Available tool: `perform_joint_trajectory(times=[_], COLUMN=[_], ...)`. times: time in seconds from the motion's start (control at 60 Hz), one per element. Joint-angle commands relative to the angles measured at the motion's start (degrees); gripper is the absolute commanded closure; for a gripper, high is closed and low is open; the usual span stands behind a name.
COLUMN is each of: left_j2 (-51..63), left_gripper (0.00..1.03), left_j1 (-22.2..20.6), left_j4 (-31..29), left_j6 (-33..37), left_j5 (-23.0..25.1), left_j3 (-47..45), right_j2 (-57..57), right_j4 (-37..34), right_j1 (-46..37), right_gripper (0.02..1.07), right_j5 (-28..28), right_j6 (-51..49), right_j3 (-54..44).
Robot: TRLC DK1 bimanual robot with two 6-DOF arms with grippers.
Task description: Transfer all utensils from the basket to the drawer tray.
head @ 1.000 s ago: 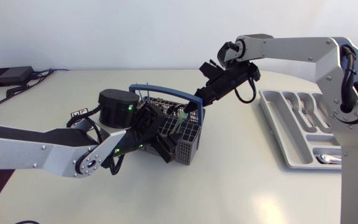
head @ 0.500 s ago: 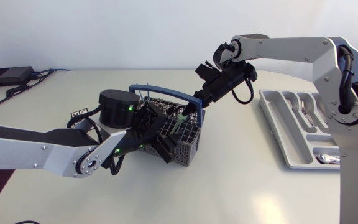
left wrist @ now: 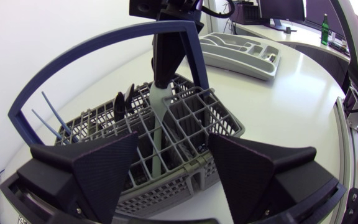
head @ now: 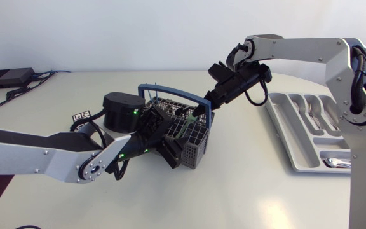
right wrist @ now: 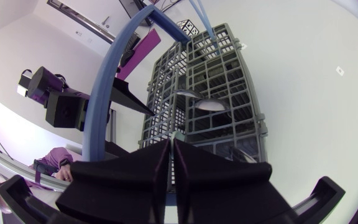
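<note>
Right claw (head: pixel 203 108) is clenching a pale slim-handled utensil (left wrist: pixel 158 124) standing in the grey plastic grid basket with blue hoop handle (head: pixel 192 143). Left claw (left wrist: pixel 169 177) is sitting released, straddling the basket's near wall, probably not bracing it. Utensil snagging the grid risks tipping the basket.

The grey wire basket (head: pixel 193 144) with a blue handle stands mid-tabletop (head: pixel 246 191). The left tool (head: pixel 164 145) is at its near side. The right tool (head: pixel 202 109) pinches a pale green utensil (head: pixel 183 125) above it. Forks (head: pixel 310 108) lie in the drawer tray (head: pixel 282 129).
</note>
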Motion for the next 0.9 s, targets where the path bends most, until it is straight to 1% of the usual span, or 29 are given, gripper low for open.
perform_joint_trajectory(times=[0.0,0.1,0.633,0.783,0.883], left_j2=[1.2,1.1,0.6,0.6,0.5], left_gripper=[0.25,0.25,0.25,0.25,0.25], left_j1=[-0.7,-0.8,-1.4,-1.6,-1.7], left_j4=[-0.5,-0.5,-0.9,-0.9,-1.0], left_j6=[1.7,1.7,1.6,1.6,1.6], left_j5=[-0.1,-0.1,-0.1,-0.1,-0.1], left_j3=[-1.5,-1.5,-0.4,-0.6,-0.7], right_j2=[-1.1,-1.1,-0.7,1.5,3.6], right_j4=[-1.8,-5.2,-13.4,-21.3,-28.7], right_j1=[-2.1,-3.5,-11.1,-13.9,-15.8], right_gripper=[1.01,1.02,1.01,1.01,1.02], right_j5=[0.2,-1.4,-7.1,-9.3,-10.8], right_j6=[-2.7,-5.4,-13.3,-19.6,-25.4], right_j3=[1.5,2.4,3.9,7.2,10.0])
